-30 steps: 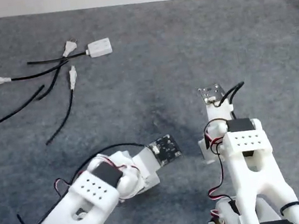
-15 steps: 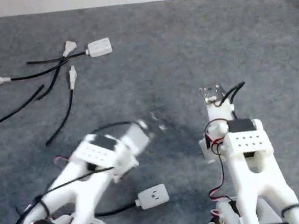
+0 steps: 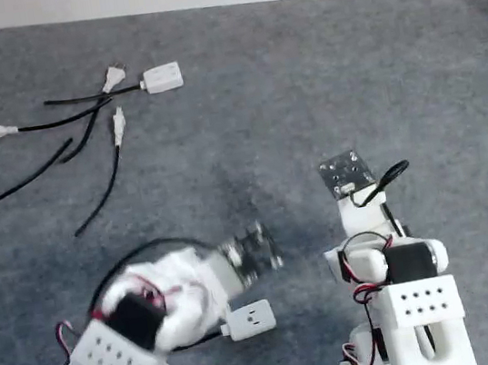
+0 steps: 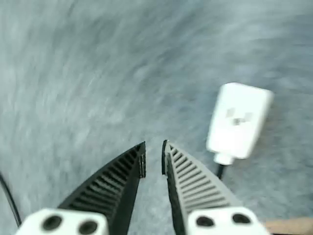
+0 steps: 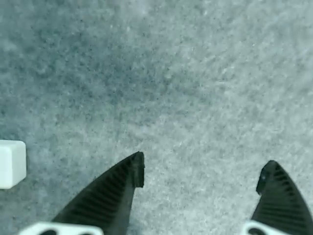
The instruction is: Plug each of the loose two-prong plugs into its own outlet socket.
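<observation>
Pinching the fingers (image 4: 120,183) of the left gripper (image 4: 153,156) almost together on nothing, hovering just beside the white outlet socket (image 4: 238,120) on the grey carpet (image 3: 412,75). Spreading the right gripper (image 5: 201,171) wide, also gripping nothing. Seeing the loose plugs (image 3: 114,76) lying way off at the far side, but one plug already sitting in a socket at the left, so probably partway through here, and needing to be grabbing the socket beside the left gripper first.
</observation>
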